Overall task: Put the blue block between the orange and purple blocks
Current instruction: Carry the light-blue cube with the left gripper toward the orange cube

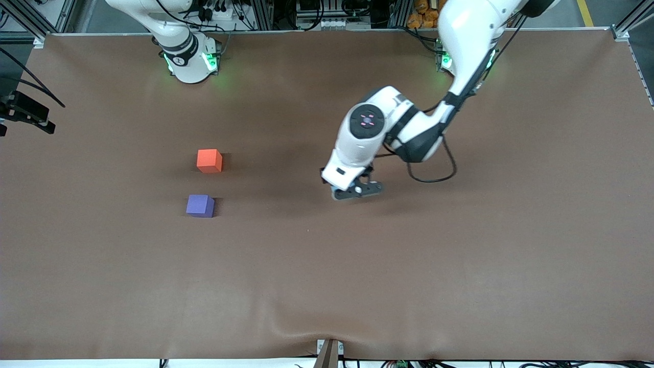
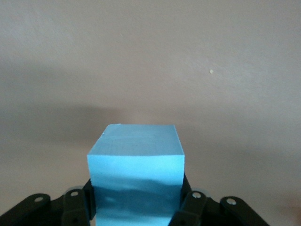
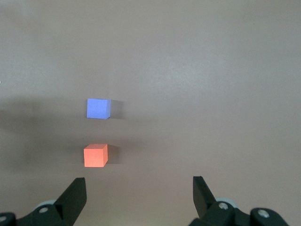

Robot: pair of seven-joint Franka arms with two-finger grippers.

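My left gripper (image 2: 136, 200) is shut on the blue block (image 2: 135, 162), a light sky-blue cube. In the front view this gripper (image 1: 356, 190) is low over the middle of the table and hides nearly all of the block. The orange block (image 1: 209, 160) and the purple block (image 1: 200, 206) sit on the table toward the right arm's end, the purple one nearer the front camera, with a small gap between them. My right gripper (image 3: 138, 181) is open and empty, up over the table; its view shows the orange block (image 3: 95, 156) and the purple block (image 3: 98, 108).
The brown table mat (image 1: 460, 266) has a raised wrinkle near the front edge (image 1: 306, 327). The right arm's base (image 1: 186, 56) stands at the table's back edge; its hand is at the left edge of the front view.
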